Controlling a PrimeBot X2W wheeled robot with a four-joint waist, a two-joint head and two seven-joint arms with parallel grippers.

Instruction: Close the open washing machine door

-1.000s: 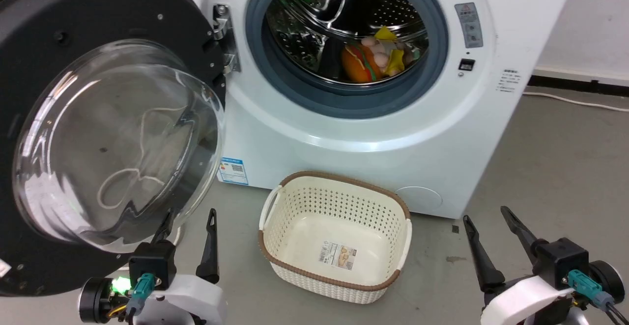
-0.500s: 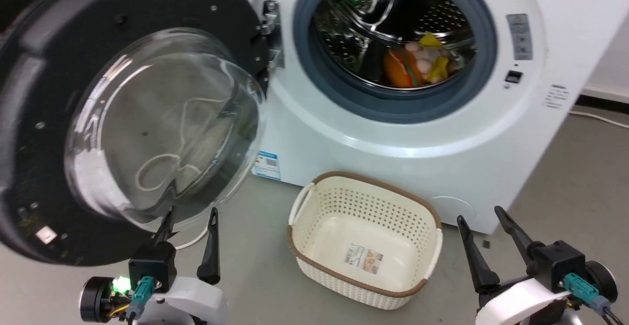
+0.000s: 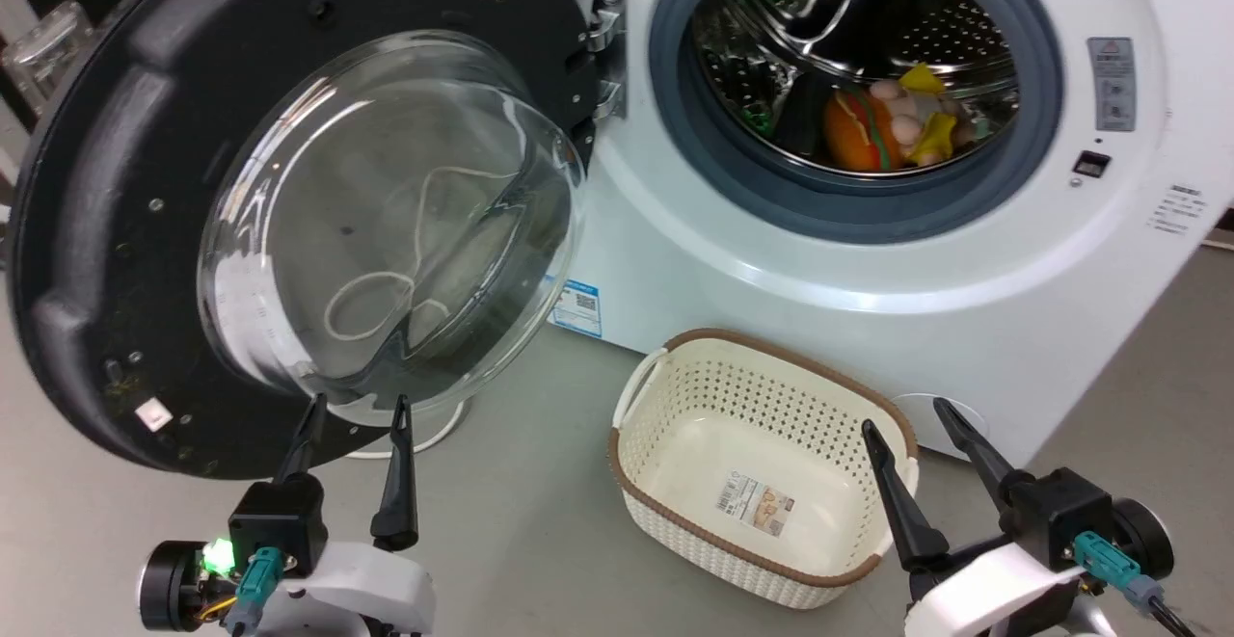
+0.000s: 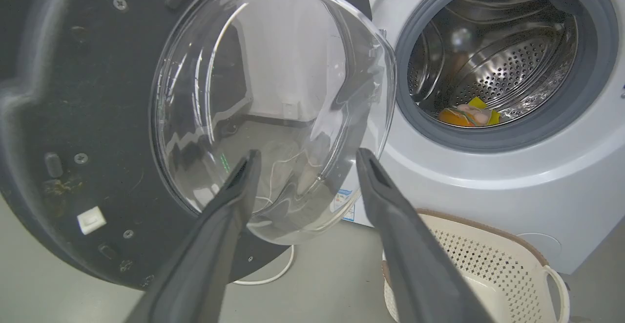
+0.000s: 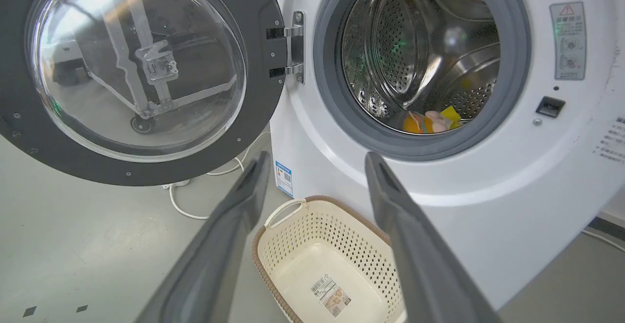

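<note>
The washing machine door (image 3: 116, 184) hangs wide open on its hinge at the left of the white washing machine (image 3: 771, 261), black rim and bulging glass bowl facing me. My left gripper (image 3: 359, 401) is open just below the bowl's lower edge, touching nothing. In the left wrist view that gripper (image 4: 308, 153) points at the bowl of the door (image 4: 88, 93), with the washing machine (image 4: 488, 176) to the right. My right gripper (image 3: 904, 415) is open at the lower right. In the right wrist view it (image 5: 318, 156) faces the washing machine (image 5: 488, 201), the door (image 5: 254, 0) at upper left.
A cream perforated basket (image 3: 733, 560) with a brown rim stands on the grey floor before the machine, between my grippers. Colourful soft toys (image 3: 882, 126) lie in the steel drum. A white cable (image 5: 185, 205) loops on the floor under the door.
The head camera has turned, so machine, door and basket sit further right in the picture. Both grippers stay open and the door stays wide open.
</note>
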